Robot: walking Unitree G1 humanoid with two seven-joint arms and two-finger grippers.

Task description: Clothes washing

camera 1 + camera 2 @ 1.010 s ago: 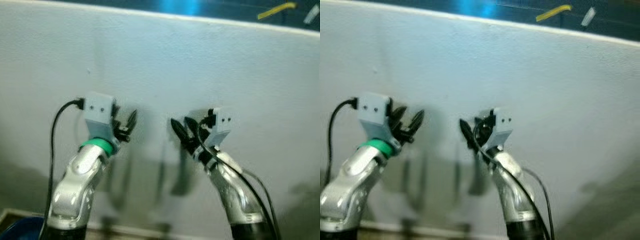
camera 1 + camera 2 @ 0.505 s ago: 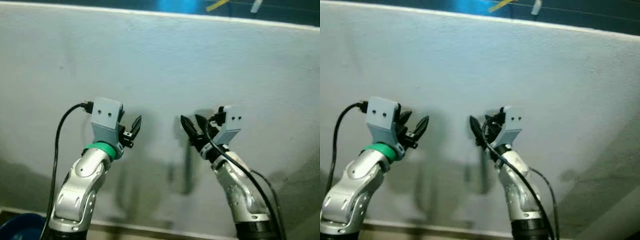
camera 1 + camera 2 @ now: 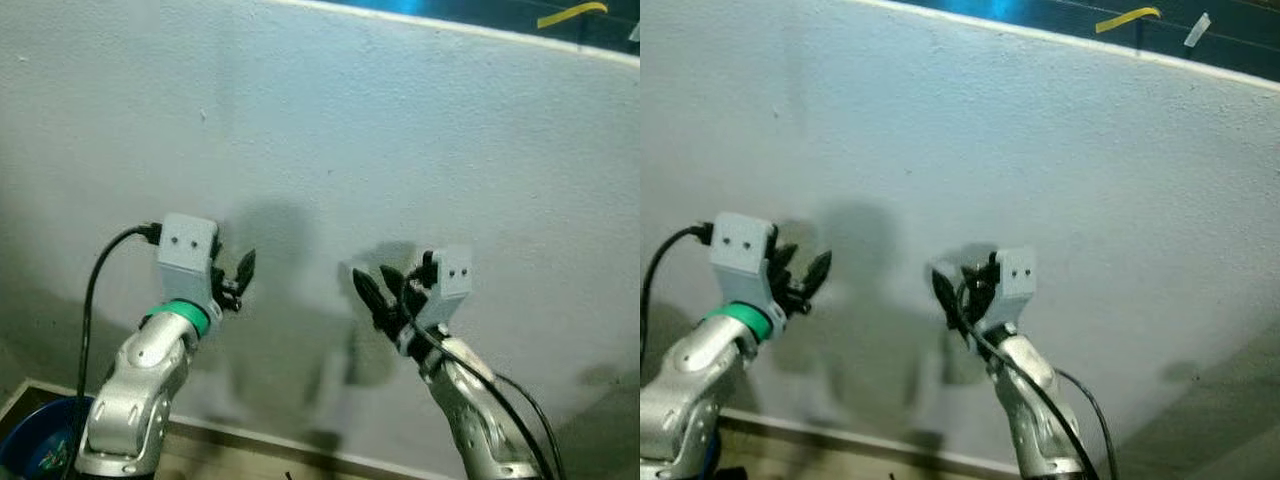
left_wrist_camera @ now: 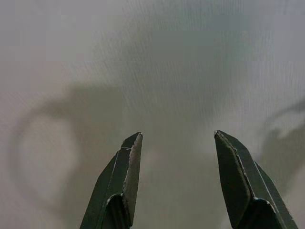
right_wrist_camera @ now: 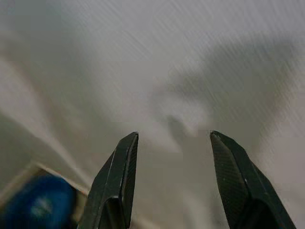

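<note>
Since a second ago both your arms have moved down, so they sit lower against the white wall [image 3: 400, 130]. Ahead of you, the left gripper [image 3: 238, 280] and right gripper [image 3: 380, 296] hang spread and empty. Each wrist view confirms parted fingers facing wall; the blue basin [image 5: 40, 207] lies by your left arm. You see no clothes, so I judge you are in transit: turn and find the laundry.

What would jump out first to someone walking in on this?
Two silver arms raised before a plain white wall, each casting a shadow on it. The left gripper and right gripper both hold their black fingers open, holding nothing. A blue tub peeks in at the lower left corner.
</note>
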